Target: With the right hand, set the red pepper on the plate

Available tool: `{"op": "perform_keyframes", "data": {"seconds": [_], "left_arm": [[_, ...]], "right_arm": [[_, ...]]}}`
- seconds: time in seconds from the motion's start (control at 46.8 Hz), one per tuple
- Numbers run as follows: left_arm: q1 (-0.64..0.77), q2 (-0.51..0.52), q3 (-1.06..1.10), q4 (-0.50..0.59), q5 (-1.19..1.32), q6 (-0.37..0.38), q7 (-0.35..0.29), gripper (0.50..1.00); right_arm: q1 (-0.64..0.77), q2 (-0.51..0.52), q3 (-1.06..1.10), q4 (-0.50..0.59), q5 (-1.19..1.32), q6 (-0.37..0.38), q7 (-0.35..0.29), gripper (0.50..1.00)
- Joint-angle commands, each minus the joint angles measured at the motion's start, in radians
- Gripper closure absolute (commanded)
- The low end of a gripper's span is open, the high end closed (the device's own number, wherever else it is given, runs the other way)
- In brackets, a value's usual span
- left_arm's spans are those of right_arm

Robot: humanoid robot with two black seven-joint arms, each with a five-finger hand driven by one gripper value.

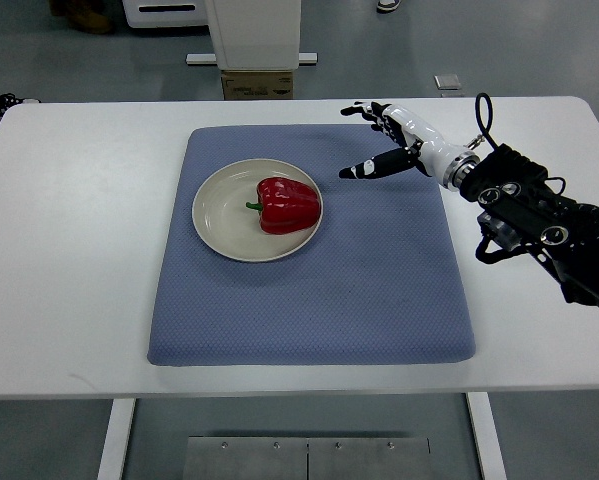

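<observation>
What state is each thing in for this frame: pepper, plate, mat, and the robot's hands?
red pepper: lying on the plate, stem pointing left, not held.
plate: on the blue mat, holding the pepper.
blue mat: flat on the white table.
right hand: open, fingers spread, empty, above the mat to the right of the plate.
left hand: not in view.

One camera covered the scene, set high on the robot's own side and looking steeply down across the table (79,250). It stood far enough back to take in the table's near and far edges, both far corners, the floor (59,55) beyond and the frame below. No second view shared the scene.
</observation>
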State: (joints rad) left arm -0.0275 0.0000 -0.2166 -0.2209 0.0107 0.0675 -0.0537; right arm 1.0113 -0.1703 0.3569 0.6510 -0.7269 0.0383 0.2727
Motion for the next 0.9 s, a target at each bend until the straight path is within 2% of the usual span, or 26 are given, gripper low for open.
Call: {"op": "perform_keyframes", "data": {"seconds": [0.0,0.299,0.577,0.876], "left_arm": [[0.000,0.000,0.000,0.000,0.000,0.000,0.000,0.500],[0.000,0.000,0.000,0.000,0.000,0.000,0.000,0.500],[0.000,0.000,0.000,0.000,0.000,0.000,0.000,0.500],[0.000,0.000,0.000,0.000,0.000,0.000,0.000,0.500]], "right_arm": [[-0.011,-0.015,0.020,0.001,0.030,0.002,-0.001,0.500],[-0.071,-0.083,0.120,0.078,0.259,0.002,-0.003,0.500],[-0.151,-0.090,0.177,0.079,0.296,0.003,-0.004,0.500],[-0.165,-0.089,0.186,0.079,0.389,0.017,0.000,0.500]]}}
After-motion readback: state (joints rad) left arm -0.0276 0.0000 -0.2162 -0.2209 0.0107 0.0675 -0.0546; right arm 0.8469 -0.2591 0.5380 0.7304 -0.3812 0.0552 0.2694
